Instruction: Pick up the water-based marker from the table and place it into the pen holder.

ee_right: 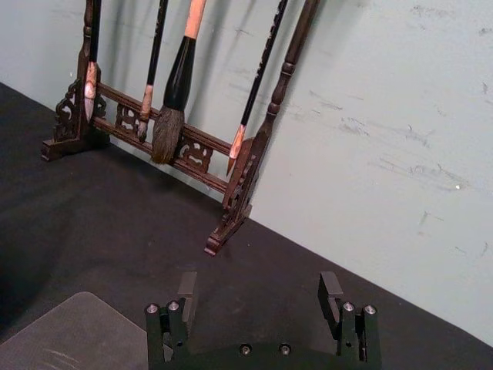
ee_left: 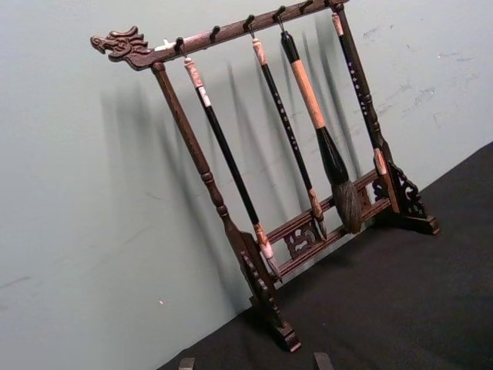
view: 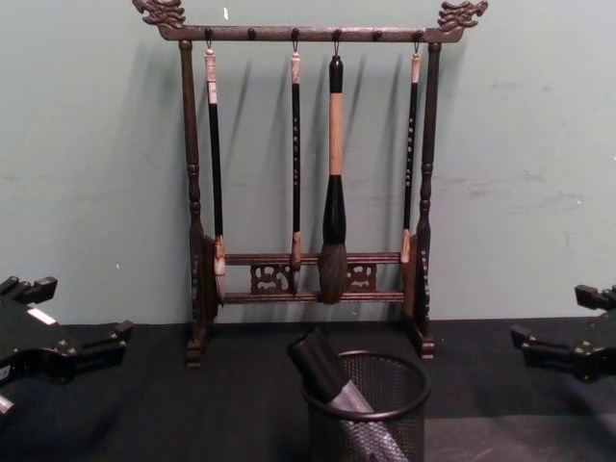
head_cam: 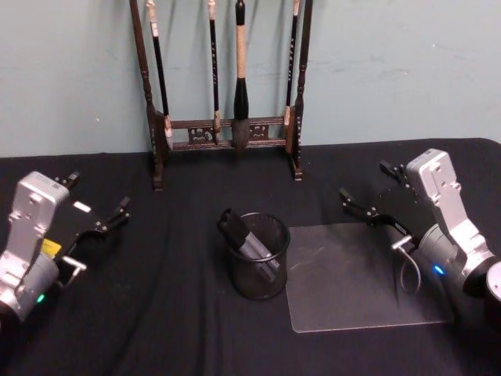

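The pen holder [head_cam: 257,280], a round black wire-mesh cup, stands at the table's middle. A dark grey water-based marker [head_cam: 246,237] with a black cap leans inside it, cap up and tilted to the left. In the chest view the marker [view: 323,372] sticks out above the rim of the holder [view: 380,428]. My left gripper [head_cam: 99,193] hovers open and empty at the left, well away from the cup. My right gripper [head_cam: 365,181] hovers open and empty at the right; the right wrist view shows its fingers [ee_right: 187,285] spread wide over the black cloth.
A tall dark wooden brush rack [head_cam: 227,133] with several hanging brushes stands at the back against the wall. A clear plastic mat [head_cam: 352,274] lies to the right of the cup. Black cloth covers the table.
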`<state>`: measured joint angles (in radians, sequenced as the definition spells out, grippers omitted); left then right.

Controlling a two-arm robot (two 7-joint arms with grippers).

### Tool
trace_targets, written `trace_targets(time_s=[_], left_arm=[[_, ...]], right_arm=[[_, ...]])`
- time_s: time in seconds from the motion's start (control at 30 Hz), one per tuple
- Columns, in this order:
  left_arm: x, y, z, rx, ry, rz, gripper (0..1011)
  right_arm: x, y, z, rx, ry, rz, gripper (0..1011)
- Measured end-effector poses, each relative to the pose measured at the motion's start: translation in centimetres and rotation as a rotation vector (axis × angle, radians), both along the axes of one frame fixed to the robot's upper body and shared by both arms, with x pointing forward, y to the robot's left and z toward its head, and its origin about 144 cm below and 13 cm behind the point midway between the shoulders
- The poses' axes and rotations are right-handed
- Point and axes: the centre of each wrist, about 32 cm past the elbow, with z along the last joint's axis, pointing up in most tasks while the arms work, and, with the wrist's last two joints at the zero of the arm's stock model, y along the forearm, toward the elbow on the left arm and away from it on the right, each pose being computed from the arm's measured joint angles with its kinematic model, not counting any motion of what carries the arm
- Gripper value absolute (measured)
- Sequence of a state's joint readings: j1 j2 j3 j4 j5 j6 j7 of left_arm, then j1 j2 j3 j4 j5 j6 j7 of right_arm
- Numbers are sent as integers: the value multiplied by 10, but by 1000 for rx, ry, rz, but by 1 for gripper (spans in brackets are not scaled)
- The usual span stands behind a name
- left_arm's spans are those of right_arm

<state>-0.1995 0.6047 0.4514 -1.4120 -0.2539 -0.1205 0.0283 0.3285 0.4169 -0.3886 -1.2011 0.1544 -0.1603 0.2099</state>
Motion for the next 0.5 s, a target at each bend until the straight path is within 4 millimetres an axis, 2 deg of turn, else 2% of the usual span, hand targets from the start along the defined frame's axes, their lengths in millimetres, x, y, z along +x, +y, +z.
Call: trace_targets(time_s=[0.5], left_arm=[[0,0,0,0,0,0,1001]], right_arm=[[0,0,0,0,0,0,1002]])
